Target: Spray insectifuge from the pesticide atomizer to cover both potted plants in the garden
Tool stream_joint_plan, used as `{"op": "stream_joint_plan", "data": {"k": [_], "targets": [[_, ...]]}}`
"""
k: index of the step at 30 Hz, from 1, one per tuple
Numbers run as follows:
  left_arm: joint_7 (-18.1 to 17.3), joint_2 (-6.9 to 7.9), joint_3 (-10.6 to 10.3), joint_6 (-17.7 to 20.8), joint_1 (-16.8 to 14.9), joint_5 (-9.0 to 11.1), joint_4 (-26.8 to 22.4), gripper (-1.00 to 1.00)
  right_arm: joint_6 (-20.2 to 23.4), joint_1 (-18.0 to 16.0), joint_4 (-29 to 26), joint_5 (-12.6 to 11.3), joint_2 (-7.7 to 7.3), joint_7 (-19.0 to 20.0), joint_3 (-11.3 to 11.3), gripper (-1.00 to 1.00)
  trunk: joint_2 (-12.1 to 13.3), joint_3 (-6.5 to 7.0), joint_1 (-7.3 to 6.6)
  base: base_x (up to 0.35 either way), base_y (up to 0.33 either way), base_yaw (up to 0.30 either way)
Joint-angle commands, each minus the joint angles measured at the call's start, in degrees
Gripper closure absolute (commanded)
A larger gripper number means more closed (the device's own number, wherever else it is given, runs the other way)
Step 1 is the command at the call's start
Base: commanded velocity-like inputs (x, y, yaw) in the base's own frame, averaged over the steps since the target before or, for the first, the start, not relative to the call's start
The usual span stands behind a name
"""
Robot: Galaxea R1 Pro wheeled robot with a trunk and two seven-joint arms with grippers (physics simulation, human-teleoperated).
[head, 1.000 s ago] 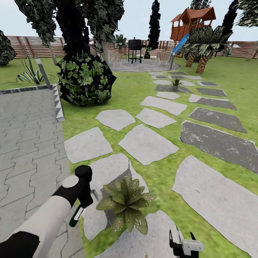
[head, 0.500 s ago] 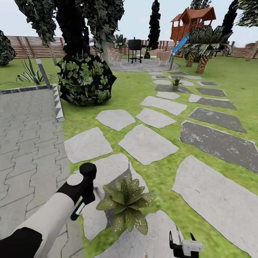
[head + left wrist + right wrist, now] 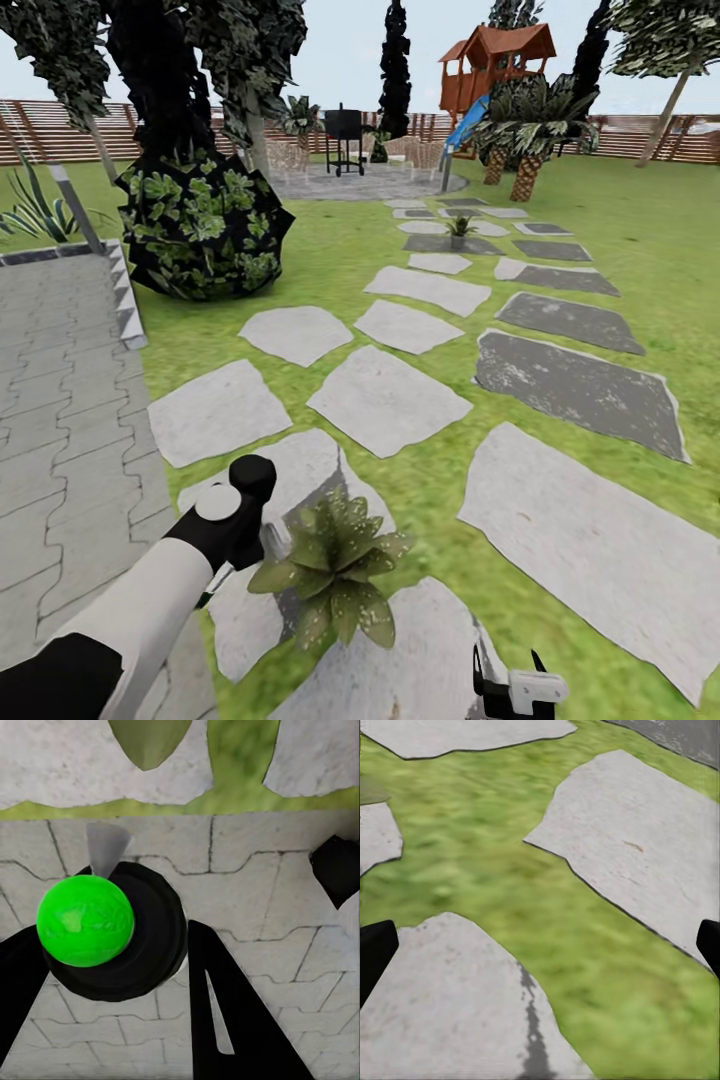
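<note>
The right hand (image 3: 512, 672) hangs low at the robot's front with its fingers spread wide and empty over grass and stepping stones. The left hand (image 3: 232, 535) is clamped on the pesticide atomizer (image 3: 112, 926), whose bright green cap sits between the black fingers in the left wrist view. In the head view the atomizer is mostly hidden behind the wrist, so its aim is hard to judge. It sits just beside the near potted plant (image 3: 335, 567), closer than a second ago, while the camera has swung right. The plant's speckled leaves suggest spraying is done here. The far potted plant (image 3: 459, 229) waits well up the stepping-stone path (image 3: 388, 400).
</note>
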Motion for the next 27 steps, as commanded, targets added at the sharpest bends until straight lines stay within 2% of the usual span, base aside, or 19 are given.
{"op": "stream_joint_plan", "data": {"k": [1, 12, 23, 27], "targets": [[-0.58, 0.13, -0.01, 0.67, 0.0, -0.93, -0.03, 1.0, -0.09, -0.03, 0.04, -0.12, 0.01, -0.43, 0.48, -1.0, -0.02, -0.04, -0.02, -0.198, 0.183, -0.015], [-0.58, -0.31, 0.02, 1.22, -0.3, -1.24, -0.07, 1.0, -0.09, -0.03, 0.04, -0.1, 0.01, -0.43, 0.48, -1.0, -0.02, -0.05, -0.02, -0.181, 0.237, -0.013], [-0.58, -0.68, 0.01, 1.24, -0.07, -1.24, -0.08, 1.0, -0.09, -0.03, 0.04, -0.14, 0.01, -0.43, 0.48, -1.0, -0.02, -0.25, -0.02, -0.004, 0.327, -0.259], [-0.58, -0.56, -0.42, 1.17, 0.46, -1.2, 0.0, 1.0, -0.09, -0.03, 0.04, -0.15, 0.01, -0.43, 0.48, -1.0, -0.02, -0.32, -0.02, 0.0, 0.113, -0.214]]}}
